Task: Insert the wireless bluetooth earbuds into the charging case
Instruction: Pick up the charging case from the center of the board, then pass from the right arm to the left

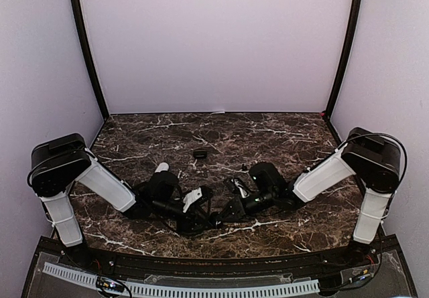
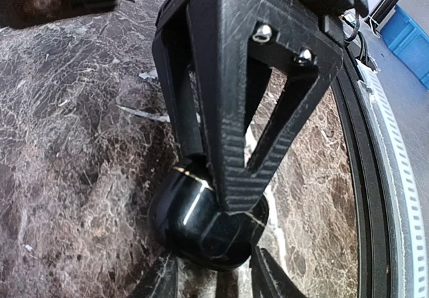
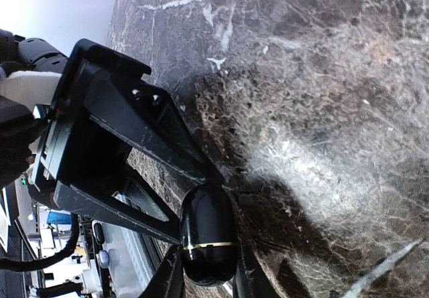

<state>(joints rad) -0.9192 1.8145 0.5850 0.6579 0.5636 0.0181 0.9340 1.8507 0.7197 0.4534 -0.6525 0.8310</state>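
Down at the near edge, the left gripper has its fingers clamped on the glossy black charging case, lid shut, gold seam showing. The right gripper pinches the same case from the opposite side. Farther back, well beyond both fingertips, a small dark piece sits on the marble table.

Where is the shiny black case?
The black case is at the table's near middle, between the fingertips of the left gripper and right gripper, seen in both wrist views.
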